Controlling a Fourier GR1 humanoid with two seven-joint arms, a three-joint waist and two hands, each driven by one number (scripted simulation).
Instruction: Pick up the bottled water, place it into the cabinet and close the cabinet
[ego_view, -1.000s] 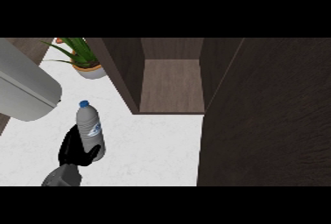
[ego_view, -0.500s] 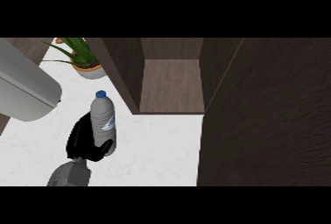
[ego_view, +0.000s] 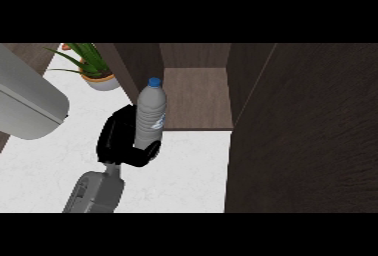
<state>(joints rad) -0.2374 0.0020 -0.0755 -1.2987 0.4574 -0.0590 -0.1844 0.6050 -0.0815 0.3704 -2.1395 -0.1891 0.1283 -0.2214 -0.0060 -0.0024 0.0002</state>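
The bottled water (ego_view: 151, 112) is a clear bottle with a blue cap and a pale label, held upright and leaning slightly. My left hand (ego_view: 122, 140) is shut on its lower part, with the thumb curled across the front. The bottle's cap stands in front of the cabinet's left wall (ego_view: 136, 62), just left of the opening. The cabinet (ego_view: 196, 100) is open, showing a brown wooden shelf floor inside. Its dark door (ego_view: 310, 135) stands swung out at the right. Only my left forearm (ego_view: 29, 105) shows, grey at the lower left; my right hand is out of view.
A potted green plant (ego_view: 92, 70) stands at the back left, beside the cabinet's left wall. The white marble counter (ego_view: 192, 170) stretches under the hand to the door's edge.
My left hand has carried the bottle forward and to the right, from the counter's middle up to the cabinet's left front edge. The door and plant have not moved.
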